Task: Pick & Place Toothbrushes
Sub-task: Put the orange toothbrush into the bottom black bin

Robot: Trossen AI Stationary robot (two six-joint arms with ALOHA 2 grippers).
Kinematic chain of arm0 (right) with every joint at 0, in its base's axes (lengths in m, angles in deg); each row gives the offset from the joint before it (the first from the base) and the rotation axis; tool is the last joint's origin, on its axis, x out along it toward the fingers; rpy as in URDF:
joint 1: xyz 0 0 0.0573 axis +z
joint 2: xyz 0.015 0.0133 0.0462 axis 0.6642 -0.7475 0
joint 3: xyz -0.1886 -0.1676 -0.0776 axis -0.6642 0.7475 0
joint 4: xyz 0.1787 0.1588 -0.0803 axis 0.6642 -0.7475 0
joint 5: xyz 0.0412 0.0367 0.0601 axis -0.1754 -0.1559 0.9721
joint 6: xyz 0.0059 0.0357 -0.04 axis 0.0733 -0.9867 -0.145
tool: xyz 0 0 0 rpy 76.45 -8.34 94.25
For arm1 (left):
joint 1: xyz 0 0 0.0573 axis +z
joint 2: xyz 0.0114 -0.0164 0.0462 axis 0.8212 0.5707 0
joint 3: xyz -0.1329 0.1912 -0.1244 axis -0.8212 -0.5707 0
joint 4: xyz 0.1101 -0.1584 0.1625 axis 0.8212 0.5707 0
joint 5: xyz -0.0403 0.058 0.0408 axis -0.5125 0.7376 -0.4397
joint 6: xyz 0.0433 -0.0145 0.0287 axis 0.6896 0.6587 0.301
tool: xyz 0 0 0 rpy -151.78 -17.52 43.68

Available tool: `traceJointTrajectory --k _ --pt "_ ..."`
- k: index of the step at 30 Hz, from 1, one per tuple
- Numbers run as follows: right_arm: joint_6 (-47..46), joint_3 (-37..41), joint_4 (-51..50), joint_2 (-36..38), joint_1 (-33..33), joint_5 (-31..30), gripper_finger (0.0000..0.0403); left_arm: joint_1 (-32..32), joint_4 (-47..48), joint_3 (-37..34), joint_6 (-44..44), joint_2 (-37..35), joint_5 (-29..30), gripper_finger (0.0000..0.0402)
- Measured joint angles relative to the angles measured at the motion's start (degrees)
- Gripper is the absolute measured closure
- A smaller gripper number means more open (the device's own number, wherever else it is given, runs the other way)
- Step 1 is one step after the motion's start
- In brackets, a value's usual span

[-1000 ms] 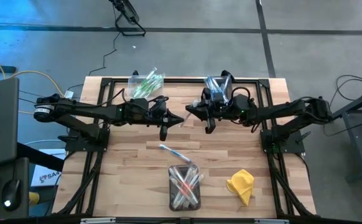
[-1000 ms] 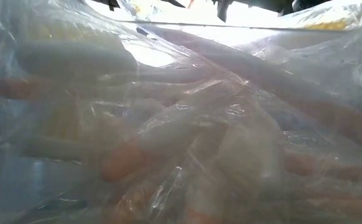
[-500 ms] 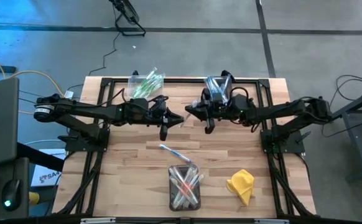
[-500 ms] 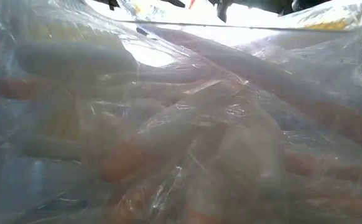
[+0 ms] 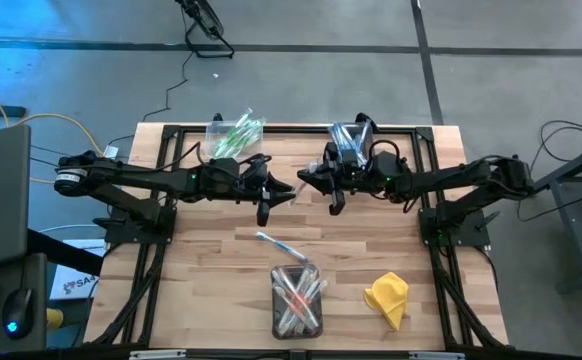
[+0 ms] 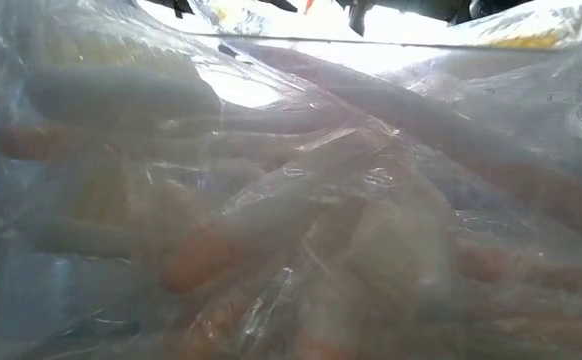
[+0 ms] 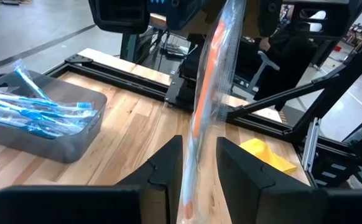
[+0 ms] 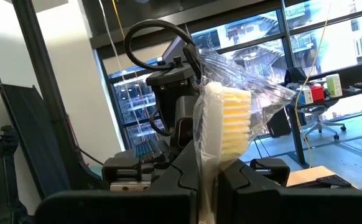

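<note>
Wooden desk [image 5: 221,255]. Wrapped toothbrush [image 7: 207,106]: light, stiff, slippery film; between loosening left fingers [image 7: 168,171]; right fingers [image 8: 187,168] clamp its head.

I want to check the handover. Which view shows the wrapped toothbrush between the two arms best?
The left wrist view: the wrapped toothbrush stands between the left pincer fingers. The right wrist view shows its bristle end in the right pincer; high view barely; low view doesn't.

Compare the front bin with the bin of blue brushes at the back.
The front bin holds orange-red toothbrushes; the back bin holds blue toothbrushes. The front bin stands clear of both arms; the back bin lies partly under the right arm. Both are small plastic bins.
</note>
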Motion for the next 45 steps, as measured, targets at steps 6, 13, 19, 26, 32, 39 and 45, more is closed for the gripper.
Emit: traceJointTrajectory --k 6,13,19,26,32,39,45 --pt "0.0 0.0 0.1 0.0 0.0 0.0 0.0399 0.0 0.3 0.0 -0.2 0.0 0.0 0.0307" --pt "0.1 0.0 0.1 0.0 0.0 -1.1 0.0399 0.0 3.0 0.0 3.0 -1.5 0.0 0.0307" --pt "0.0 0.0 -1.4 0.0 -0.9 -1.3 0.0399 0.0 11.1 0.0 3.6 -5.9 0.0 0.0307" --pt "-1.3 0.0 -3.9 0.6 -1.5 -1.3 0.0399 -0.1 15.6 -1.5 5.6 -12.5 2.4 0.0307" --pt "-1.7 0.0 -9.8 3.3 -0.4 -1.7 0.0399 0.0 15.5 -8.5 4.9 -20.3 4.2 0.0307" --pt "-2.6 0.0 -16.1 6.4 2.4 -4.4 0.0399 0.0 15.0 -15.6 3.4 -30.6 4.9 0.0307" --pt "-2.6 0.0 -19.3 6.9 5.2 -9.9 0.0399 0.0 15.2 -19.6 2.4 -38.1 5.1 0.0307"
